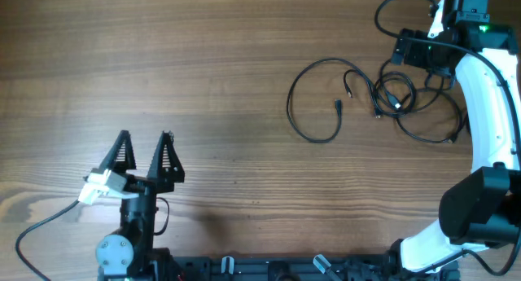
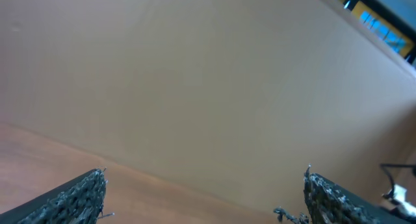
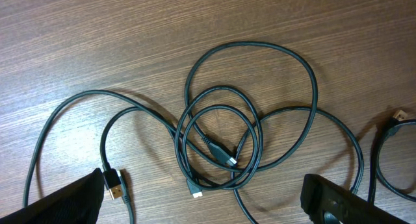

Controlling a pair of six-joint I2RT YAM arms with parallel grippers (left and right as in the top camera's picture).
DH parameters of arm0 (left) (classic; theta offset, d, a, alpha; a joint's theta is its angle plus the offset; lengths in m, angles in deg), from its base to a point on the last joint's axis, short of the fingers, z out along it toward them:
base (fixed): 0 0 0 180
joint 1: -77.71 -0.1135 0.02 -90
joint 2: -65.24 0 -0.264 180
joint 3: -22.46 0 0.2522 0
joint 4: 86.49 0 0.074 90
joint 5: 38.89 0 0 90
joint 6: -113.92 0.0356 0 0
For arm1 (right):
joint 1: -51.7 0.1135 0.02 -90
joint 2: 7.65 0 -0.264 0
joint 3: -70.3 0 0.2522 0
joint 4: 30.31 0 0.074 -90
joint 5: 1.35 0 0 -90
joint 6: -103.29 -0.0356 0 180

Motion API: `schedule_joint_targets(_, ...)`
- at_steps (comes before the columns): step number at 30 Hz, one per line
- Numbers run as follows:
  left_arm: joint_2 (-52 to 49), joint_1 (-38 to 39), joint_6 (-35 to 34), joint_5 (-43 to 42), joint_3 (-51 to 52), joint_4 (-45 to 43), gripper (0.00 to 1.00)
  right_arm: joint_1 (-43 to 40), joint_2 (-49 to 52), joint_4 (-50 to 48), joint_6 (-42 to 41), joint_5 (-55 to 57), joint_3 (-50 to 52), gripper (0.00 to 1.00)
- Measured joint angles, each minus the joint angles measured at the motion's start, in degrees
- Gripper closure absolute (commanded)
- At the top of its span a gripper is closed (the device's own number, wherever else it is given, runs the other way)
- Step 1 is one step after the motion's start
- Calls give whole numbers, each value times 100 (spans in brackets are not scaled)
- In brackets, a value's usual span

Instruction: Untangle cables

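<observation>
Black cables (image 3: pixel 220 148) lie loosely coiled on the tabletop (image 1: pixel 203 69) directly beneath the right hand (image 3: pixel 207 188), which hovers wide open and empty, seemingly placed to pick one strand. Left hand (image 1: pixel 145 138), equally spread and empty, is well apart, on the move.

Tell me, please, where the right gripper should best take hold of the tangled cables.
I would take the cord just behind the gold-tipped plug, lower left in the right wrist view, from straight above, jaws across it: that end lies flat and clear of the coiled cables.
</observation>
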Motion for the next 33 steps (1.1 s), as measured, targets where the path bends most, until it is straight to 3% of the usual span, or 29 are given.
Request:
schedule_joint_targets(8, 0, 0, 2, -2, 227, 529, 0, 0, 0, 0, 0, 0, 0, 0)
schedule_joint_targets(14, 4, 2, 181, -20, 251, 1941, 0, 0, 0, 2, 0, 0, 0, 0)
schedule_joint_targets(22, -4, 2, 979, -39, 249, 1941, 0, 0, 0, 0, 0, 0, 0, 0)
schedule_joint_targets(33, -4, 0, 1154, -39, 249, 1941, 0, 0, 0, 0, 0, 0, 0, 0)
